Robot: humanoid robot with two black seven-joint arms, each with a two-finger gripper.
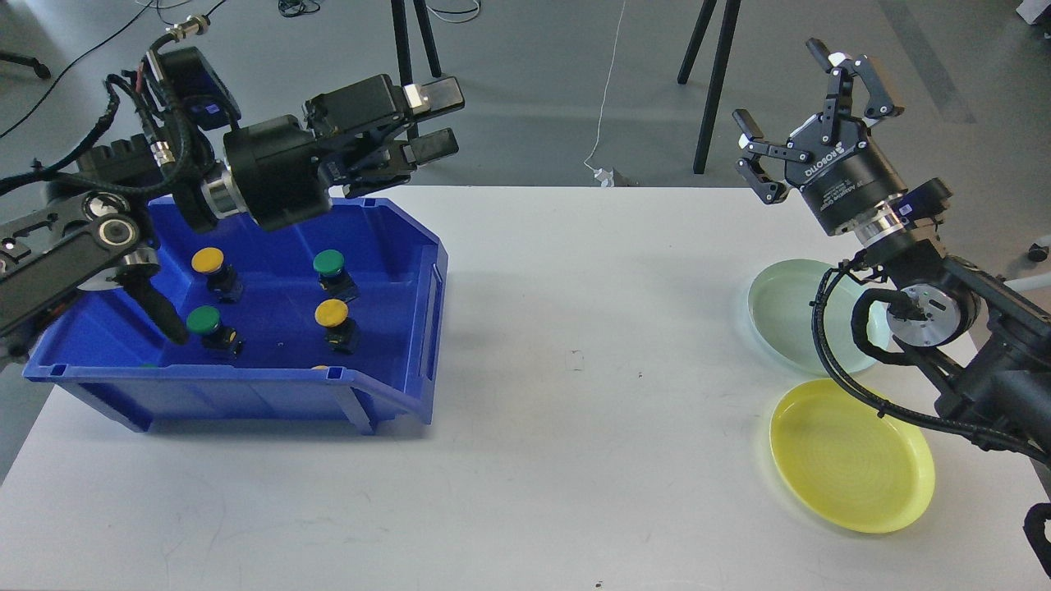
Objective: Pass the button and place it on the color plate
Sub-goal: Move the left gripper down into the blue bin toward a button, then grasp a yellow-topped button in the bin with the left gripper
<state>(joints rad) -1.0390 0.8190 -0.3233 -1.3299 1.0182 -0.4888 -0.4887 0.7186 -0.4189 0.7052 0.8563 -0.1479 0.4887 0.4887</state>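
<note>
A blue bin (pixel 427 271) at the left of the white table holds push buttons: two with yellow caps (pixel 332 312) (pixel 207 260) and two with green caps (pixel 329 263) (pixel 203 320). My left gripper (pixel 439 119) points right above the bin's far rim, open and empty. My right gripper (pixel 809 90) is raised at the far right, open and empty, beyond the plates. A pale green plate (pixel 780 316) and a yellow plate (pixel 850 453) lie empty at the right.
Tripod legs (pixel 710 78) and cables stand on the floor beyond the table's far edge. My right arm's links and cable loop (pixel 903 328) hang over the pale green plate. A wide stretch of bare table lies between bin and plates.
</note>
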